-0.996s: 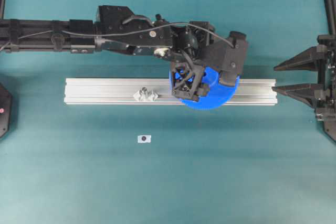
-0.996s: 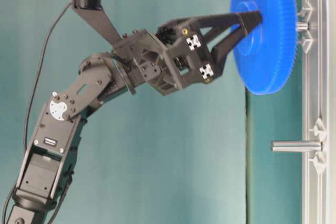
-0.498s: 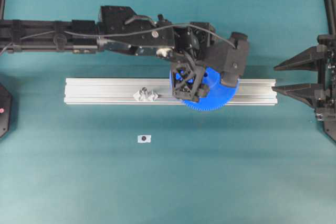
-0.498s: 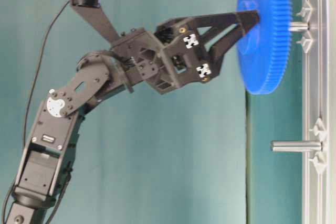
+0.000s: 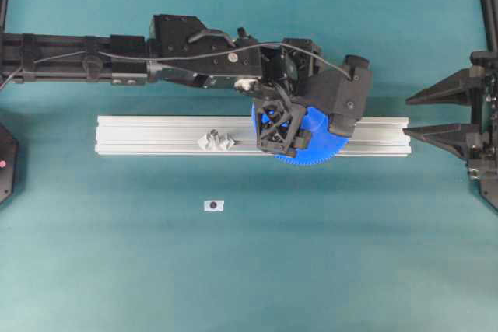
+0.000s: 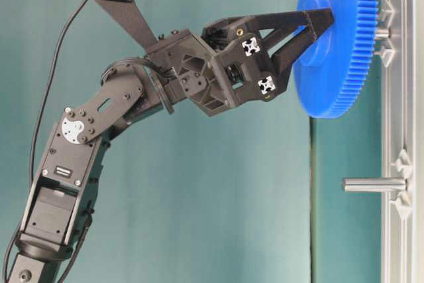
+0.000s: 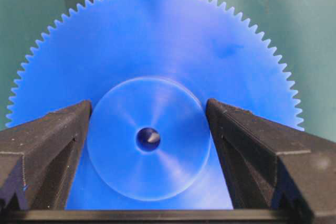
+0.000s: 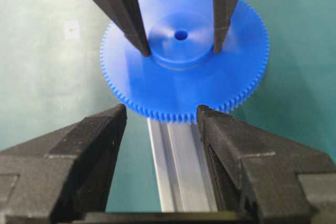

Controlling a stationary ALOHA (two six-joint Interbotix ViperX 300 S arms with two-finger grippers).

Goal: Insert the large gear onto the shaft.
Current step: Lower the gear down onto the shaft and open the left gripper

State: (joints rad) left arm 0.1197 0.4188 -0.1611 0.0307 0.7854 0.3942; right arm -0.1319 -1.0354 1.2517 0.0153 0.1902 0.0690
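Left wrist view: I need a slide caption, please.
Left gripper clasps the raised hub of the big bright-blue toothed plastic gear, a pale pin tip glinting inside its centre hole.

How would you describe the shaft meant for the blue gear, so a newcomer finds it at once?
Find the long aluminium rail lying across the table. The large gear hangs over one pin, the shaft. The other pin, farther along the rail, stands bare and looks longer.
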